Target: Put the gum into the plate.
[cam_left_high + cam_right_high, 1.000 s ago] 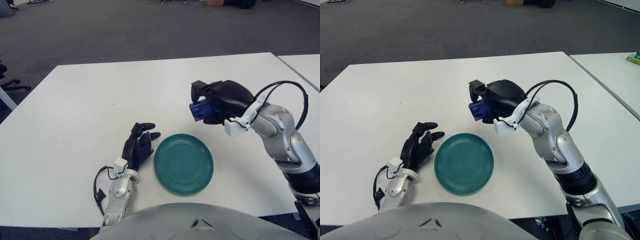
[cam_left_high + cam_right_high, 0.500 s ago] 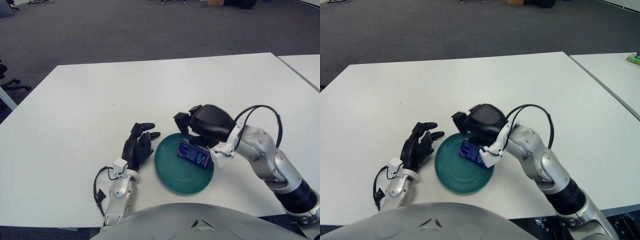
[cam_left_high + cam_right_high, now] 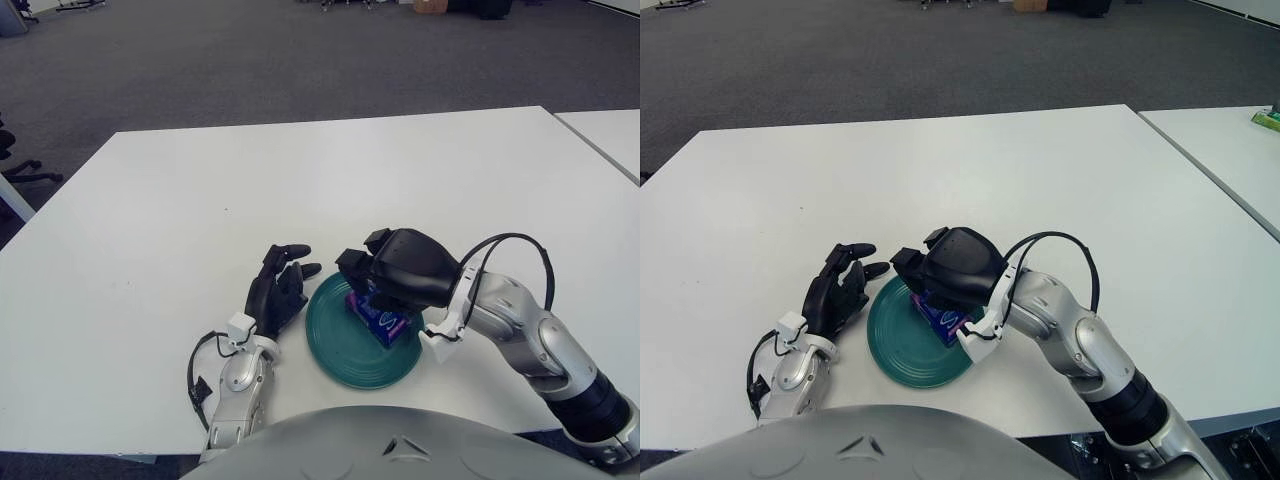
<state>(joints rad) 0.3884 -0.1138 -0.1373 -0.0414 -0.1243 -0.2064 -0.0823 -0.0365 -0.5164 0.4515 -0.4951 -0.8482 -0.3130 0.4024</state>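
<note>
Item, white table [image 3: 150, 200]: I log a teal plate [image 3: 335, 350] near its front edge, my left hand [image 3: 275, 295] just beside the plate's left rim with fingers loosely spread and holding nothing, and a second white table [image 3: 1230, 150] off to the right. Item, gum [image 3: 382, 320]: a blue-purple pack down inside the plate, my right hand [image 3: 400, 270] covering it from above and hiding its upper part, fingers curled about it. Against half a second ago, I note the hand has sunk lower and the pack has gone from hanging tilted over the plate to lying within it.

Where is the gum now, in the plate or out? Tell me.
In: the gum shows over the plate, under the right hand; released or not, cannot tell.
</note>
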